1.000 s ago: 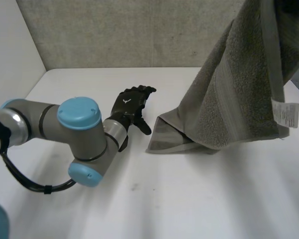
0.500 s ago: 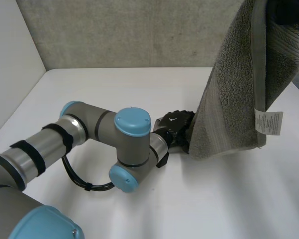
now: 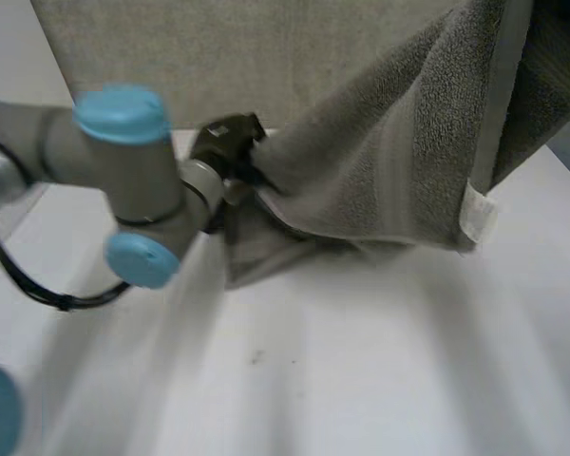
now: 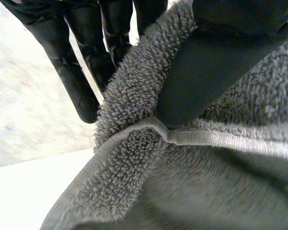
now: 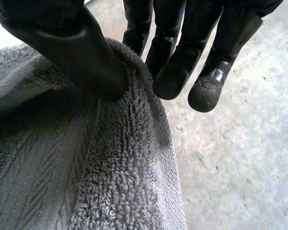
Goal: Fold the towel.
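Grey terry towel (image 3: 389, 171) hangs stretched between both hands above the white tabletop (image 3: 361, 370). My left arm (image 3: 123, 161) reaches across, and its left hand (image 3: 224, 142) is raised near the back wall (image 3: 171, 47), thumb and fingers (image 4: 81, 81) pinching the towel's flat woven hem. The right hand (image 5: 79, 48) grips the upper edge high up, thumb pressing the looped pile against its fingers (image 5: 170, 81). Half a second ago the left hand sat low at the towel's bottom edge. It has since carried that corner up and leftward, so the cloth spreads wide instead of hanging straight. A white label (image 3: 476, 215) dangles from the smoother band, and a lower fold sags close to the tabletop.
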Available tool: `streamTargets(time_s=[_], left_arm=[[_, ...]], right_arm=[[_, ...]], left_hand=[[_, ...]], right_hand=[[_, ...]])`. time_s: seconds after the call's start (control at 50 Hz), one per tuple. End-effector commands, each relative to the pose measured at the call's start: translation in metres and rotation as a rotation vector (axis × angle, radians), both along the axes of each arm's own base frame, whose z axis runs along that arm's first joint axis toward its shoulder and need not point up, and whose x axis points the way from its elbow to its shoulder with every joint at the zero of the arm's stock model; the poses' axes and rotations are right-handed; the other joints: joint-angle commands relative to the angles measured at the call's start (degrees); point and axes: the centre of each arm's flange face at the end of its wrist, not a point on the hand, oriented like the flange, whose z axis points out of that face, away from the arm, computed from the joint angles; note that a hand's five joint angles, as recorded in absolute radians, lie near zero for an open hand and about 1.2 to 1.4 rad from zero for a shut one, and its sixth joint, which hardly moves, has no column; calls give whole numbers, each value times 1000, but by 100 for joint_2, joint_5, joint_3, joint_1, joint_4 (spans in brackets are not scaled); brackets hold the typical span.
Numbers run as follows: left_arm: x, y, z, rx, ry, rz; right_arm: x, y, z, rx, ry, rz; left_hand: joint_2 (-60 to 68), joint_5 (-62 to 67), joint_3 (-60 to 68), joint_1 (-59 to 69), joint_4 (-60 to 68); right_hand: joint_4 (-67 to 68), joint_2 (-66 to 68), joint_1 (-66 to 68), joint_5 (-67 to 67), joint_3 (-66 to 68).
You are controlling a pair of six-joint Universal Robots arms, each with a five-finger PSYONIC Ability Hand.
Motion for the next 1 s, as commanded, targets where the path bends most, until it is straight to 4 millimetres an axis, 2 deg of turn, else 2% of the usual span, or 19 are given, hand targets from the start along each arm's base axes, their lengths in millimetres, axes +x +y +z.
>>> streamTargets(time_s=[0.02, 0.12, 0.16, 0.26, 0.38, 0.42, 0.46, 0.52, 0.66, 0.74, 0.8, 0.82, 0.84, 0.86, 0.88, 0.9, 0.92, 0.96, 1.0], left_arm=[[43, 31, 75, -86, -43, 17], [71, 53, 107, -135, -142, 25], [81, 74, 119, -152, -211, 14], [89, 98, 109, -93, -284, -11], [90, 109, 56, 68, -367, -51], [88, 105, 39, 104, -384, -57], [81, 92, 3, 168, -420, -68], [73, 82, -23, 207, -438, -83], [55, 47, -48, 207, -433, -82], [43, 23, -35, 125, -393, -65], [29, -8, 31, -106, -275, -10], [29, -8, 31, -107, -274, -10], [29, -13, 57, -185, -234, 20], [32, -14, 84, -262, -193, 66], [32, -14, 84, -262, -192, 66], [36, -11, 109, -322, -158, 110], [36, -11, 109, -323, -158, 111], [48, 1, 139, -376, -122, 178], [53, 8, 147, -382, -117, 193]], right_arm=[[-3, -22, -13, 73, -6, -107], [1, -37, -36, 183, 30, -116], [6, -47, -56, 261, 61, -109], [12, -60, -91, 408, 102, -102], [20, -78, -142, 607, 142, -80], [24, -81, -154, 643, 156, -68], [28, -88, -176, 701, 179, -61], [32, -96, -197, 749, 198, -60], [41, -119, -226, 782, 208, -57], [52, -137, -220, 698, 175, -50], [67, -168, -164, 428, 16, -35], [67, -168, -164, 427, 16, -35], [68, -173, -141, 346, -57, -29], [67, -175, -115, 268, -156, -16], [67, -175, -114, 267, -157, -16], [62, -175, -92, 211, -238, -11], [62, -175, -92, 211, -239, -11], [59, -168, -73, 190, -305, 18], [57, -165, -75, 213, -295, 14]], left_hand=[[1050, 1219, 1058, 1289, 1028], [1050, 1219, 1058, 1289, 1028], [1050, 1219, 1058, 1289, 1028], [1050, 1219, 1058, 1289, 1028], [1050, 1219, 1058, 1289, 1028], [1050, 1219, 1058, 1289, 1028], [1050, 1219, 1058, 1289, 1028], [1050, 1219, 1058, 1289, 1028], [1050, 1219, 1058, 1289, 1028], [1050, 1219, 1058, 1289, 1028], [1050, 1219, 1058, 1289, 1028], [1050, 1219, 1058, 1289, 1028], [1050, 1219, 1058, 1289, 1028], [1050, 1219, 1058, 1289, 1028], [1050, 1219, 1058, 1289, 1028], [1050, 1219, 1058, 1289, 1028], [1050, 1219, 1058, 1289, 1028], [1050, 1219, 1058, 1289, 1028], [1050, 1219, 1058, 1289, 1028]], right_hand=[[187, 517, 311, 310, 232], [187, 517, 311, 310, 232], [187, 517, 311, 310, 232], [187, 517, 311, 310, 232], [187, 517, 311, 310, 232], [187, 517, 311, 310, 232], [187, 517, 311, 310, 232], [187, 517, 311, 310, 232], [187, 517, 311, 310, 232], [187, 517, 311, 310, 232], [187, 517, 311, 310, 232], [187, 517, 311, 310, 232], [187, 517, 311, 310, 232], [187, 517, 311, 310, 232], [187, 517, 311, 310, 232], [187, 517, 311, 310, 232], [187, 517, 311, 310, 232], [187, 517, 311, 310, 232], [187, 517, 311, 310, 232]])
